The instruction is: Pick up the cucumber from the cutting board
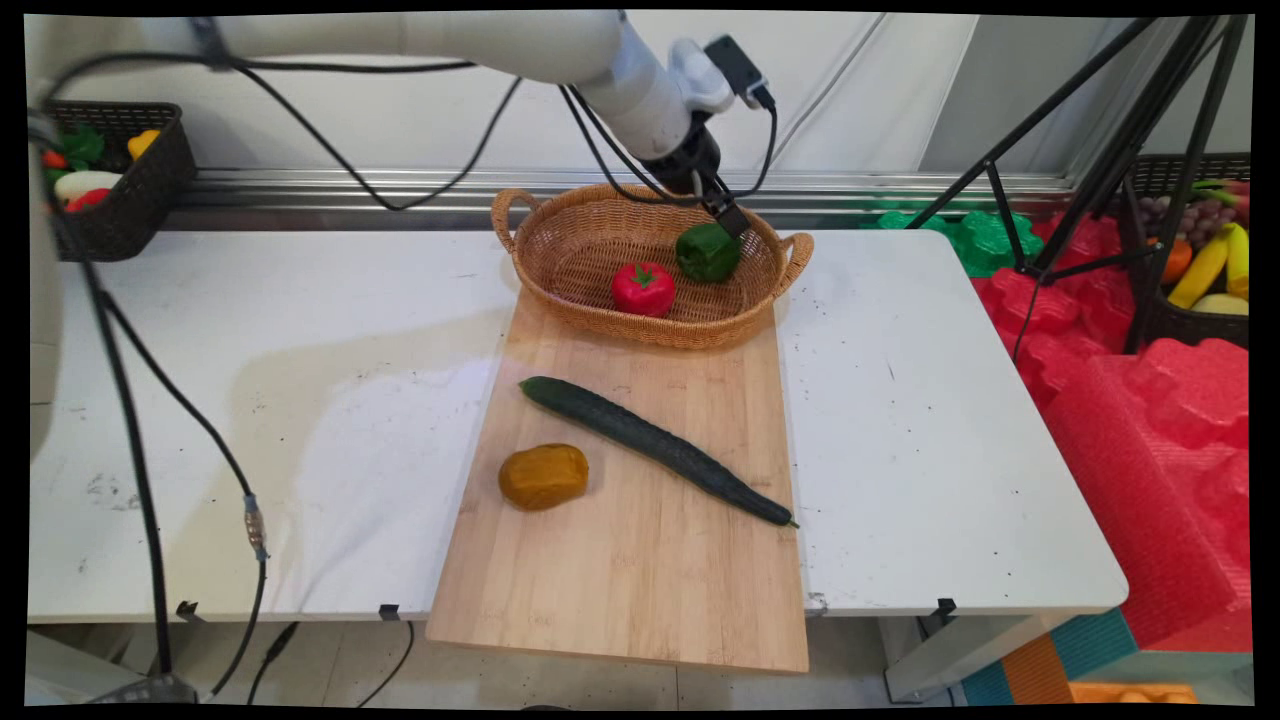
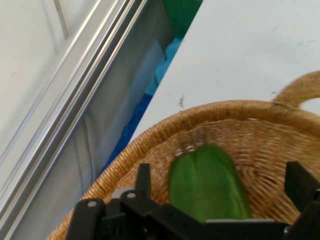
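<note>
A green bell pepper [image 1: 707, 252] lies in the back right of a wicker basket [image 1: 655, 335], beside a red tomato [image 1: 643, 288]. My gripper [image 1: 727, 214] hangs just above and behind the pepper, tilted down into the basket. In the hand view the pepper [image 2: 207, 187] sits between my two fingers [image 2: 144, 176], which stand apart on either side with a gap to each. My gripper [image 2: 220, 182] is open there, and the basket's rim [image 2: 225, 107] curves behind the pepper.
The basket stands on the far end of a wooden cutting board [image 1: 640, 590], which also carries a long dark cucumber [image 1: 655, 448] and an orange-brown lump [image 1: 543, 476]. A black basket of toy produce [image 1: 120, 180] is at the back left. A tripod [image 1: 1100, 150] and red foam [image 1: 1130, 400] are to the right.
</note>
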